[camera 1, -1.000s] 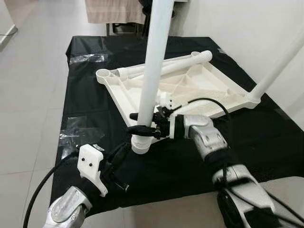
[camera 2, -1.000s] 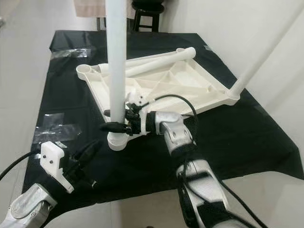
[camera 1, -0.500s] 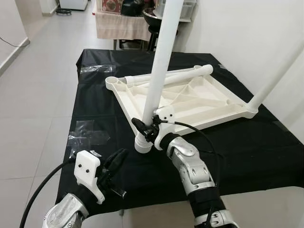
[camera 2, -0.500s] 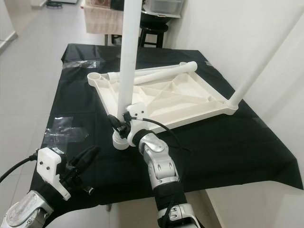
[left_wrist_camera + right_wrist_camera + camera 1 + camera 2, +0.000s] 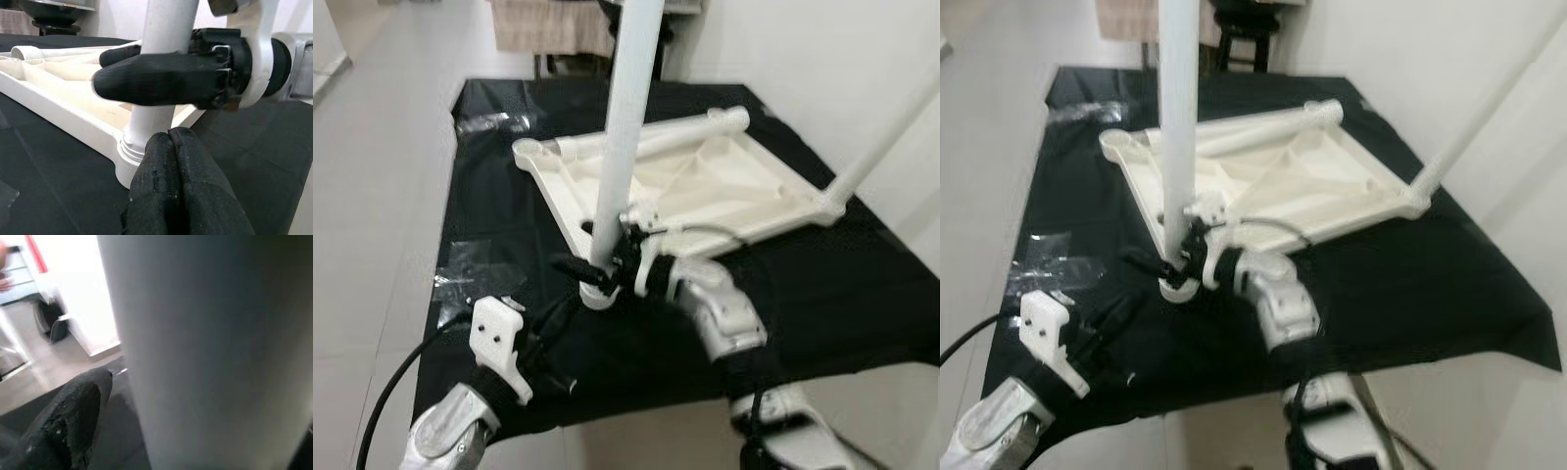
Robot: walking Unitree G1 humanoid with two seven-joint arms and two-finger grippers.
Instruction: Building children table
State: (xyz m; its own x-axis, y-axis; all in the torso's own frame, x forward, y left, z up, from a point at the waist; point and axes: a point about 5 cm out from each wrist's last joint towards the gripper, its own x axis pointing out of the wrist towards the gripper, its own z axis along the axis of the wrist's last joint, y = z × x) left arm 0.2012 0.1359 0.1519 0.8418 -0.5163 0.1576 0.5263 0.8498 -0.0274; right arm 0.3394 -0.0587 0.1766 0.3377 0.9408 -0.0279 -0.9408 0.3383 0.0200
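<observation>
**Leg upright in the near corner socket**

Pincers first: the left pincer (image 5: pixel 553 318), at 7 o'clock and nearest, hovers well above the black-covered surface (image 5: pixel 862 274) with its fingers pressed together, holding nothing. Beyond it the right pincer (image 5: pixel 592 264) is open around the white table leg (image 5: pixel 625 127) just above its base. That leg stands nearly vertical, its long axis pointing straight up. Its foot sits in the near corner of the upturned white tabletop (image 5: pixel 705 186). Farther off, at 2 o'clock, a second leg (image 5: pixel 891 127) slants upward from the right corner.
</observation>
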